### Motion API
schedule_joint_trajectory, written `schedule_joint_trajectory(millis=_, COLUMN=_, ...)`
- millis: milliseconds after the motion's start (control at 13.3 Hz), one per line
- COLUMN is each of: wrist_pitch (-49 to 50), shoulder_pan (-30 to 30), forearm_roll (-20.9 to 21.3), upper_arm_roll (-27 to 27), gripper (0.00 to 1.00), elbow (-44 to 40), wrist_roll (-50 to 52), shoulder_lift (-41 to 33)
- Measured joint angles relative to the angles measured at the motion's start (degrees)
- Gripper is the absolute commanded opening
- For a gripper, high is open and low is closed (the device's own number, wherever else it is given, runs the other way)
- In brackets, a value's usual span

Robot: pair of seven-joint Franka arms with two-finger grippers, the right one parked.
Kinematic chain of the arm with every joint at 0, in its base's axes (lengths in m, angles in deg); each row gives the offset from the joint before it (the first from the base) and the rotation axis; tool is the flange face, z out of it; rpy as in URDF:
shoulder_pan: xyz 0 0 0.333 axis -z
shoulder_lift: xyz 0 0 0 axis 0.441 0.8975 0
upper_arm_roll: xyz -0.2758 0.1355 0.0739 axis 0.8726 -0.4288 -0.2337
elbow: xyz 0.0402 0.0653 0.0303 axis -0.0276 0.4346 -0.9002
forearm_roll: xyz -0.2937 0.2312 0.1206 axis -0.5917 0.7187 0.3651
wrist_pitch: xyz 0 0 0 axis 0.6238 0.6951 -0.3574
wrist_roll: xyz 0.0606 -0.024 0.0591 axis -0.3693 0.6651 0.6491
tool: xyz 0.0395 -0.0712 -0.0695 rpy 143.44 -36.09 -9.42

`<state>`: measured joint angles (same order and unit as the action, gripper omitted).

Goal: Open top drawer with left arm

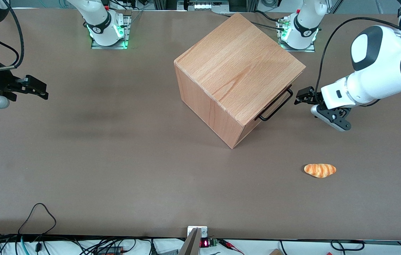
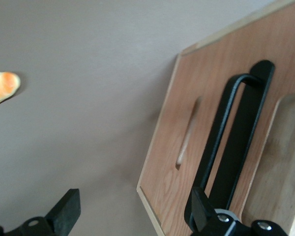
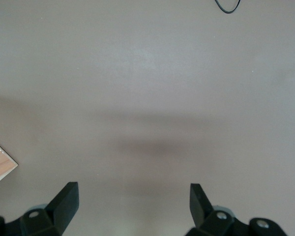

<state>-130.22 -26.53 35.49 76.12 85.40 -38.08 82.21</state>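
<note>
End effector [image 1: 301, 96] pointing steeply down, fingers spread wide, empty, just beside top drawer [image 2: 221, 147] handle [image 1: 275, 105].

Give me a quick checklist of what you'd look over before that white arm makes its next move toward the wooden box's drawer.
1. End effector open: ok, fingers spread wide in the wrist view.
2. End effector near the handle: ok, beside it, apart.
3. Handle between the fingers: not ok, one finger overlaps it, the other stands off over bare table.
4. Top drawer shut: ok, its front sits flush with the box.
5. Pull path free: ok, the bread roll lies nearer the front camera, well apart.
6. Cable slack enough: cannot tell.
</note>
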Motion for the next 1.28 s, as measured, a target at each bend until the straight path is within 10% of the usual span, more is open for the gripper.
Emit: schedule_joint_trajectory(millis=1280, wrist_pitch=-2.08, shoulder_pan=0.03, forearm_roll=-3.45, upper_arm_roll=3.05, gripper=1.00, elbow=2.28, wrist_roll=-2.79, shoulder_lift=1.30)
